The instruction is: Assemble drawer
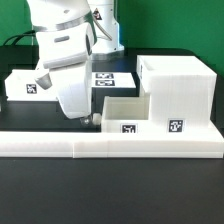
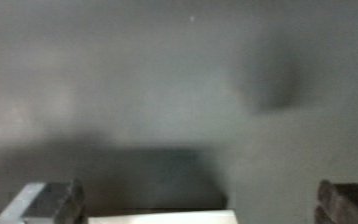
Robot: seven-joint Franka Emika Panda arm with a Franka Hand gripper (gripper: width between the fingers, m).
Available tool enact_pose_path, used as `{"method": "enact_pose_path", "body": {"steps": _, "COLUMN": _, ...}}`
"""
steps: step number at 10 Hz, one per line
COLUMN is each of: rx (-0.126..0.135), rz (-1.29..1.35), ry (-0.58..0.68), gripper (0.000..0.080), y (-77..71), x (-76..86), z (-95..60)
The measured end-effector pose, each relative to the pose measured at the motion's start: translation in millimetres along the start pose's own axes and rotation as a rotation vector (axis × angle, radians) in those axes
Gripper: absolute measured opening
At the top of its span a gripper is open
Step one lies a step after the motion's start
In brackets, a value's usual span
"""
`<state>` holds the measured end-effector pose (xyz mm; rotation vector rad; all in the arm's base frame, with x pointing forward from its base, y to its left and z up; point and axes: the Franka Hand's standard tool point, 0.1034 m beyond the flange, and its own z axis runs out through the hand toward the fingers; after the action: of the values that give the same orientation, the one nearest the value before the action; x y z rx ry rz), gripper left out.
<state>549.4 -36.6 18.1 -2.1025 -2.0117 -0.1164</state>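
Note:
The large white drawer shell stands at the exterior view's right, with a tag on its front. A smaller open white box with a tag sits against its left side. Another white tagged box lies at the left. My gripper points down just left of the smaller box, close to the table. In the wrist view the gripper has its two fingers wide apart with nothing held. That view is blurred and shows a grey surface and a white edge between the fingers.
A long low white L-shaped rail runs along the front of the table. The marker board lies behind the arm. Black table surface shows between the left box and the rail.

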Motion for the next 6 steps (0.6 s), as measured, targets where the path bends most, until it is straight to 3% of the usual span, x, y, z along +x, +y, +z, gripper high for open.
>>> {"method": "enact_pose_path", "body": {"steps": 4, "rx": 0.007, "rz": -0.024, "ry": 0.004, "gripper": 0.0649, "y": 1.5, "x": -0.9, "z": 3.0}}
{"method": "enact_pose_path", "body": {"steps": 6, "rx": 0.012, "rz": -0.068, "ry": -0.008, "gripper": 0.0649, "y": 15.7, "x": 3.1, "z": 4.1}}
